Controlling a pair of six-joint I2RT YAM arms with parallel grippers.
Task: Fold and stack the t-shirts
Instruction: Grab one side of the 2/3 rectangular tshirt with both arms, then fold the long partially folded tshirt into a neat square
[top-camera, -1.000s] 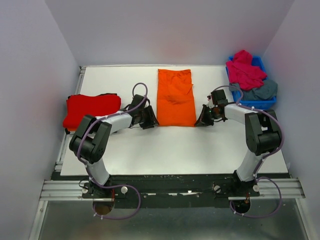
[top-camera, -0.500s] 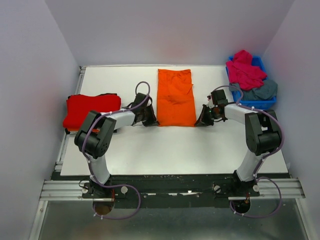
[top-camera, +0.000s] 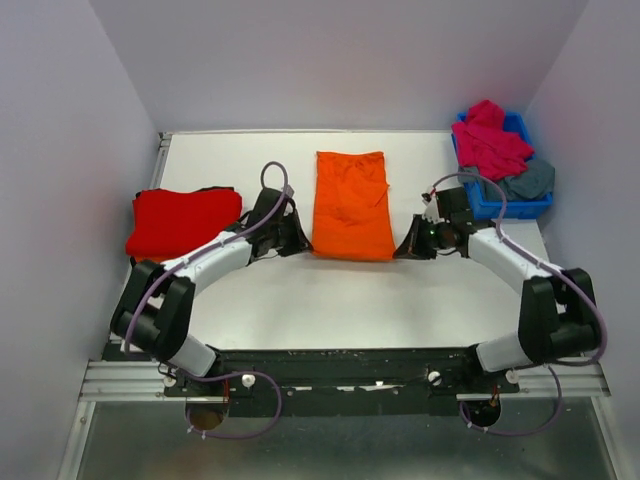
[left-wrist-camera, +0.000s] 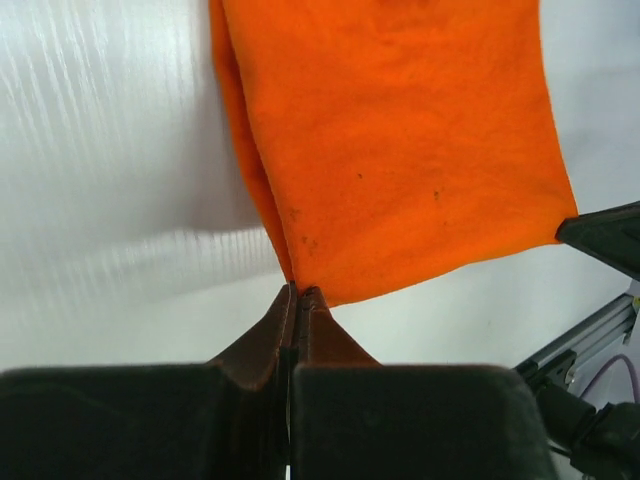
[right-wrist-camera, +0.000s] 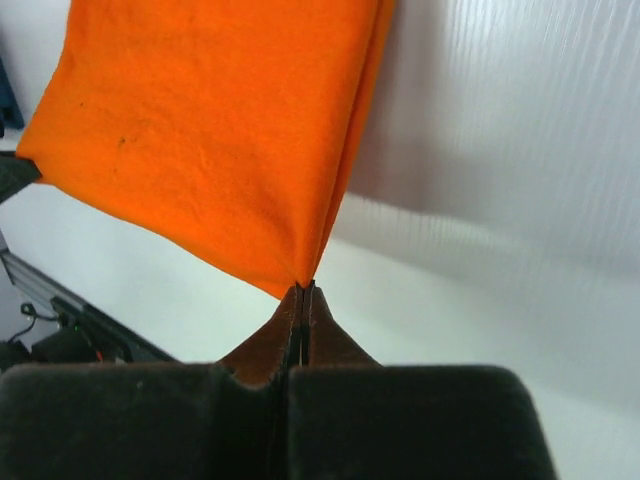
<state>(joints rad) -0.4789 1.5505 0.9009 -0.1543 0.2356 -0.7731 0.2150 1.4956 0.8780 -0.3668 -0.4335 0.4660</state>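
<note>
The left pincer (left-wrist-camera: 298, 292) and the right pincer (right-wrist-camera: 304, 288) are each clamped fully closed on a near corner of the orange t-shirt (top-camera: 350, 205). The shirt, folded to a long strip, runs straight ahead of both tips across the worktop (top-camera: 350, 300). Gripping both corners keeps that edge taut, I'd say, as I pull the shirt back toward me. The folded red t-shirt (top-camera: 185, 220) lies outboard of the left pincer, likely the stack's base.

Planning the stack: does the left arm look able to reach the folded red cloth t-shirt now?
Likely not yet: the left pincer is shut on the bright orange cloth t-shirt; otherwise the red t-shirt lies close, unblocked.
</note>
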